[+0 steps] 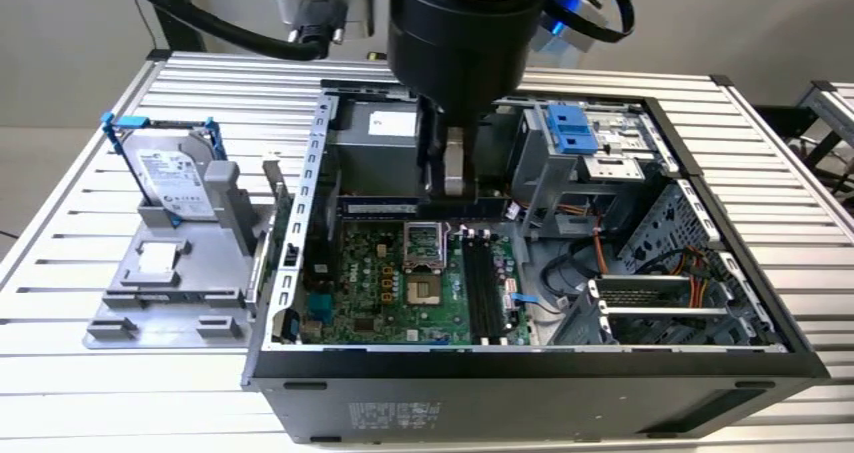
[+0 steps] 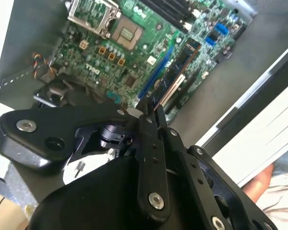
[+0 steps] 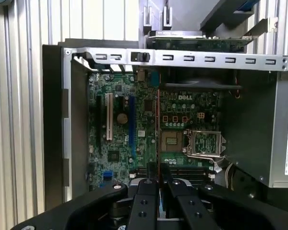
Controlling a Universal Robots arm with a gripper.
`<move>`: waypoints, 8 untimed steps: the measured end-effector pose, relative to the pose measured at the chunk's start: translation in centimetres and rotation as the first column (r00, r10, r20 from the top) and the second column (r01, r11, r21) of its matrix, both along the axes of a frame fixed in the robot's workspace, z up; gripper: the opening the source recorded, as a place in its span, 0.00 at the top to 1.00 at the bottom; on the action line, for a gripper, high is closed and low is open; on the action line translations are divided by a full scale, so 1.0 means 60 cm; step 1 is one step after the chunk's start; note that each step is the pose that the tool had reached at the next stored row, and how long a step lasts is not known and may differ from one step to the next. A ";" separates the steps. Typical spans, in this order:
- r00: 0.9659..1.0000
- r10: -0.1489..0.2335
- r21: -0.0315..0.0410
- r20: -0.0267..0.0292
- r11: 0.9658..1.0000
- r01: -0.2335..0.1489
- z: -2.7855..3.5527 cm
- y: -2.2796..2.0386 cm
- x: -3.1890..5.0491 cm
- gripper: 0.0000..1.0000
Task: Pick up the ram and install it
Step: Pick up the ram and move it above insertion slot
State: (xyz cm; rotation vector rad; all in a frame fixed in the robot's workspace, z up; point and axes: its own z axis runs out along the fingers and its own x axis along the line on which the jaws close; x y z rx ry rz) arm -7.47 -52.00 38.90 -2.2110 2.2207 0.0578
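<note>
Claw: the gripper point(image 1: 449, 193) point(image 3: 158, 182) hovers above the open computer case point(image 1: 534, 398), its fingers closed on the ram.
Ram: the ram point(image 1: 380, 208) point(image 2: 180, 67) is pinched partway along its length. It is held level and on edge over the middle of the green board point(image 1: 387, 283) in the case, and it lies crosswise to the black slots point(image 1: 483, 293).
Slots: on the board, nearer the case's front wall than the ram.
Hard drive: the hard drive point(image 1: 174, 178) has a blue bracket and stands on a grey stand point(image 1: 167, 273) outside the case, just beside its wall on the exterior view's left.
Case: rests on a slatted metal table point(image 1: 54, 273).
</note>
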 end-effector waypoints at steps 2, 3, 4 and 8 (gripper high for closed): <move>1.000 0.000 0.000 0.000 1.000 0.000 0.000 0.0000 0.015 1.00; 1.000 0.000 0.000 0.000 1.000 0.000 0.000 0.0000 0.022 1.00; 1.000 0.000 0.000 0.000 1.000 0.000 0.000 0.0001 0.030 1.00; 1.000 0.000 0.000 0.000 1.000 0.000 0.000 0.0004 0.058 1.00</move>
